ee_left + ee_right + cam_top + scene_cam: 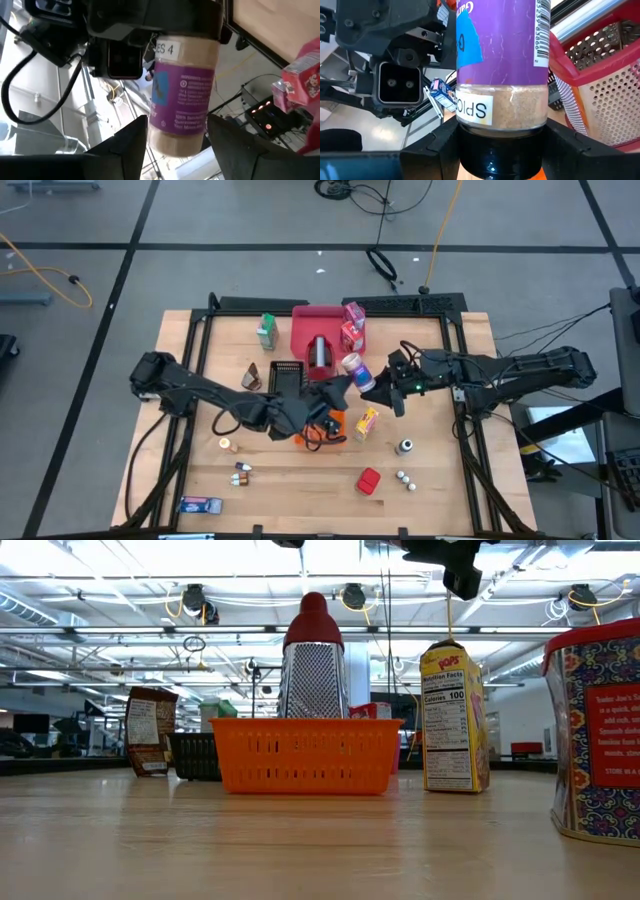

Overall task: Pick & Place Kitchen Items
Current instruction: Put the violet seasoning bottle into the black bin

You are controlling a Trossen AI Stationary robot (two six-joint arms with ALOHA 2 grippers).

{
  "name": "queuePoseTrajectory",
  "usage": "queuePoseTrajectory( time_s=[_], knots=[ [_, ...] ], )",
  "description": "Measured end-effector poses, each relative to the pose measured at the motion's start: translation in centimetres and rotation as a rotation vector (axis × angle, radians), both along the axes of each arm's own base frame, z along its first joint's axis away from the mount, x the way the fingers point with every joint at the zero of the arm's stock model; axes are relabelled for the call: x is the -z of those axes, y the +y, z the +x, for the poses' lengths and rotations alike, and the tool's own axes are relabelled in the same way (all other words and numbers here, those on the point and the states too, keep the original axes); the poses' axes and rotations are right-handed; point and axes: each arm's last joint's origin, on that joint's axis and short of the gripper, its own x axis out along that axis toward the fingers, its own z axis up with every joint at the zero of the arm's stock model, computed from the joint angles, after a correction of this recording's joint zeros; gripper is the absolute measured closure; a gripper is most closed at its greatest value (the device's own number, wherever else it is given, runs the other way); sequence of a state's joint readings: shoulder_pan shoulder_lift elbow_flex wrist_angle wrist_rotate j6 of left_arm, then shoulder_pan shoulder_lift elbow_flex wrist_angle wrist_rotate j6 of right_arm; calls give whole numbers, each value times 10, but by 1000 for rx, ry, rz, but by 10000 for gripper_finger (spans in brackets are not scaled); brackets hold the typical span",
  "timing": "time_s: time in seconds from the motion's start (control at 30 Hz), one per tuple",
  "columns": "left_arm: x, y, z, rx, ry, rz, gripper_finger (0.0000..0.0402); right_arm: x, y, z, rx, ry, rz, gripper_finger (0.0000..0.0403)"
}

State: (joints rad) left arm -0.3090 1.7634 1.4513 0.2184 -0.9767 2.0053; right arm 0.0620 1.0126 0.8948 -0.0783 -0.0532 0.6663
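Observation:
A clear spice jar [182, 95] with tan powder, a purple label and a black lid hangs in the air above the table's middle [355, 370]. My left gripper [177, 132] reaches in from the table's left and is part open at the jar's bottom end. My right gripper [500, 147] reaches in from the right and is shut on the lid end. In the high view the two grippers, left [335, 390] and right [388, 385], face each other across the jar. The orange basket [328, 428] stands below them. My left gripper has the jar's bottom end [175, 142] between its two fingers, one on each side of the round wall. The fingers run about level, across the jar. The jar is lifted clear of the table. My right gripper pinches the black lid [500, 155] between its two fingers, one on either side. It comes about level from the table's right, with the jar across the line of the fingers.
A pink tray [300, 340] at the far middle holds a red-and-silver grater [320, 355], beside a black basket [287, 375]. Cartons [352, 325], a green carton [266, 330], a yellow packet [367, 420], a red box [368, 480], shakers [405, 478] and a blue box [200, 504] are scattered around.

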Motion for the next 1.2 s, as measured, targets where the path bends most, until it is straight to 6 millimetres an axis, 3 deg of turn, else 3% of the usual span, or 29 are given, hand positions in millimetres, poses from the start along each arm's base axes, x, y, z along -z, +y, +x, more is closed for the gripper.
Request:
queuePoseTrajectory(
  time_s=[0.47, 0.7, 1.2],
  knots=[
    [-3, 17, 7, 125, 9, 27, 192, -1, 4, 0, -4, -17, -1, 204],
    [5, 26, 13, 82, 6, -7, 192, -2, 4, 1, -7, -28, 2, 204],
    [4, 27, 15, 169, 34, 26, 192, -2, 6, 0, -32, -23, 4, 204]
  ],
)
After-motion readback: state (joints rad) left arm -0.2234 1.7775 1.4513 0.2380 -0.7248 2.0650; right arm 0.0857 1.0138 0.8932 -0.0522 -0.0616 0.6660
